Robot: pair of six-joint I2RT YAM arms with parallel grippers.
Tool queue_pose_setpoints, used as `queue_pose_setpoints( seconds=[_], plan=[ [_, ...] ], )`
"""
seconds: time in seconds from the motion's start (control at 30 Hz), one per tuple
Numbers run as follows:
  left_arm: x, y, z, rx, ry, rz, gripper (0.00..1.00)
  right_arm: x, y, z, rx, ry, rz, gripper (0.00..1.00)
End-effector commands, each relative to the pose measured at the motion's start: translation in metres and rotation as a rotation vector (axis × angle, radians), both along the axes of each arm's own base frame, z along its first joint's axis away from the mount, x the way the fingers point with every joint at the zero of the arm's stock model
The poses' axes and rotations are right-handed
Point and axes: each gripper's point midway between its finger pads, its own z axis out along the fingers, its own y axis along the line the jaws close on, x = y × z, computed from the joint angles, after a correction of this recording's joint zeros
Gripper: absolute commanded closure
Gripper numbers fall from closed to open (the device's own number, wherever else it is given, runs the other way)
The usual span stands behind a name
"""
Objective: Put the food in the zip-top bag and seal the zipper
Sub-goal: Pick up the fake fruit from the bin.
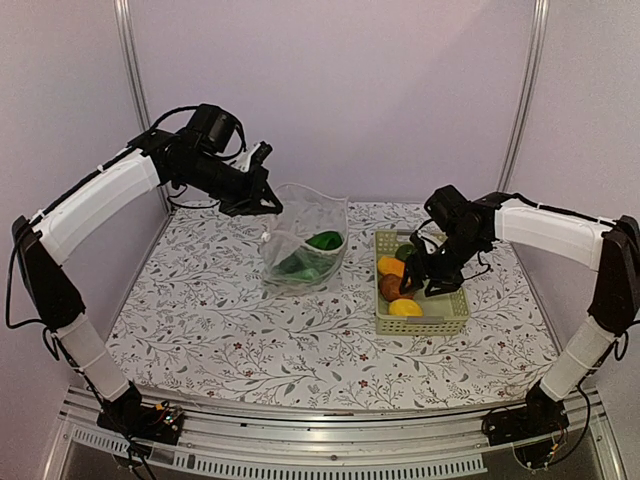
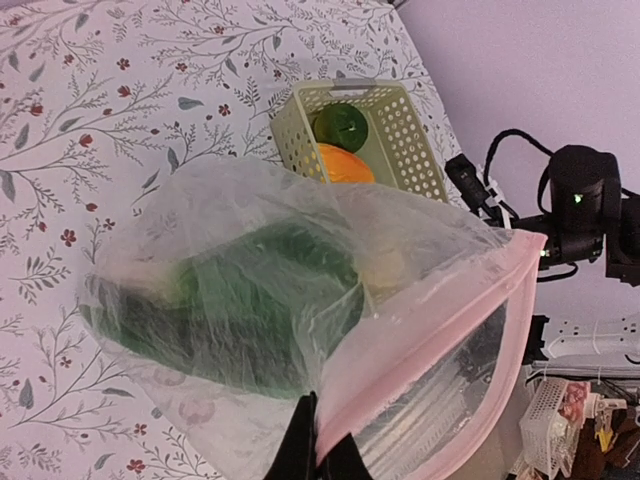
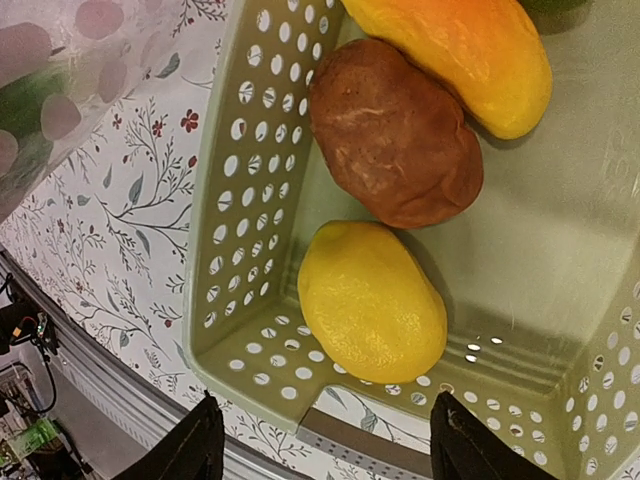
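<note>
The zip-top bag (image 1: 305, 240) stands open on the table with green food (image 1: 322, 241) inside. My left gripper (image 1: 262, 200) is shut on the bag's mouth edge and holds it up. In the left wrist view my left gripper (image 2: 318, 440) pinches the plastic beside the pink zipper (image 2: 440, 330), and a cucumber (image 2: 230, 310) shows through the bag (image 2: 200, 220). My right gripper (image 1: 418, 278) hangs open over the basket. In the right wrist view a lemon (image 3: 370, 300) lies just beyond my right gripper (image 3: 326, 402), with a potato (image 3: 395, 130) and an orange-yellow oval (image 3: 455, 55) farther in.
The pale green basket (image 1: 440, 322) sits right of the bag and also holds a dark green lump (image 1: 404, 251). Its perforated wall (image 3: 235, 200) runs along the lemon's side. The floral cloth (image 1: 220, 330) covers the table. Metal posts stand at the back corners.
</note>
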Motion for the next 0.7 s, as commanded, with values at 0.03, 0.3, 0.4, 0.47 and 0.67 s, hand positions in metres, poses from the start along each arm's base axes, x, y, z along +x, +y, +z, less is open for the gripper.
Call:
queue_pose_setpoints(
  seconds=[0.03, 0.3, 0.4, 0.47, 0.67],
  plan=[
    [0.009, 0.001, 0.005, 0.005, -0.031, 0.006, 0.99, 0.003, 0.003, -0.013, -0.009, 0.067, 0.043, 0.3],
    [0.008, 0.002, -0.007, 0.023, -0.006, 0.015, 0.99, 0.011, 0.01, -0.039, -0.028, 0.156, 0.126, 0.27],
    [0.007, 0.004, -0.005, 0.021, -0.009, 0.022, 0.99, 0.012, 0.009, -0.045, -0.037, 0.162, 0.125, 0.26],
    [0.006, 0.005, -0.003, 0.019, -0.014, 0.028, 0.99, 0.012, 0.008, -0.046, -0.04, 0.169, 0.12, 0.25],
    [0.006, 0.009, -0.001, 0.039, -0.032, 0.027, 0.97, 0.004, 0.003, -0.057, -0.069, 0.202, 0.149, 0.22]
  ],
)
